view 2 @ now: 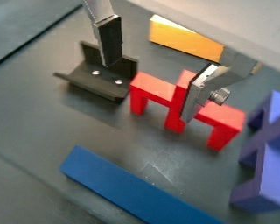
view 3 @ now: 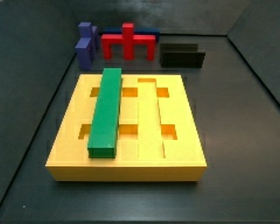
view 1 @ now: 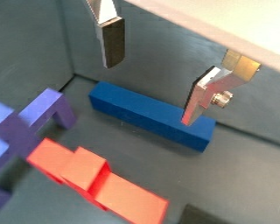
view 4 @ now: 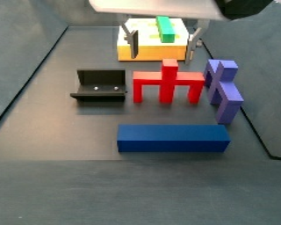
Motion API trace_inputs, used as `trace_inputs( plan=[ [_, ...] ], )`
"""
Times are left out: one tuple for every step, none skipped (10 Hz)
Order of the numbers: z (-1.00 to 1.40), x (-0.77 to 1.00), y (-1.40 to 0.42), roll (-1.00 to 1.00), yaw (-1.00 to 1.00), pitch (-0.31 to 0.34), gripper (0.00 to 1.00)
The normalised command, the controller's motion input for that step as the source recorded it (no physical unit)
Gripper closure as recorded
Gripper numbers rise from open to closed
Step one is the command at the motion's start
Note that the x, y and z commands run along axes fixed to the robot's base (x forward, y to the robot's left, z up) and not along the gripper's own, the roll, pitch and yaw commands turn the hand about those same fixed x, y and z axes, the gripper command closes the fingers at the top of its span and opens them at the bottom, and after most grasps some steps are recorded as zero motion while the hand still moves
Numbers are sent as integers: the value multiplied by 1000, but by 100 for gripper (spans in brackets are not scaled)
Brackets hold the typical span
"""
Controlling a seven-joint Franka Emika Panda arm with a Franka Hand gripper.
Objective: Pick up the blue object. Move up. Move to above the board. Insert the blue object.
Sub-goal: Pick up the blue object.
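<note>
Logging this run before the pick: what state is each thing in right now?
End effector: open, empty, raised above the floor near the red piece.
Blue bar: flat on the floor, not gripped.
Yellow board: flat, one groove filled.
Green bar: seated in a board groove.
Red piece, purple piece, fixture: resting on the floor.

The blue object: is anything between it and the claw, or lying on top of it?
Nothing visible does. The blue object lies alone on the floor, its top bare. The claw hangs open above the red piece, which stands beside the bar, not on it.
</note>
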Motion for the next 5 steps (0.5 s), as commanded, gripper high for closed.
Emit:
trace_inputs(
  plan=[
    [-26,0,0,0,-1000,34,0],
    [0,0,6,0,-971,60,0],
    [-29,0,40,0,-940,80,0],
    [-54,0,86,0,-903,101,0],
    [-60,0,123,0,-871,106,0]
  ],
)
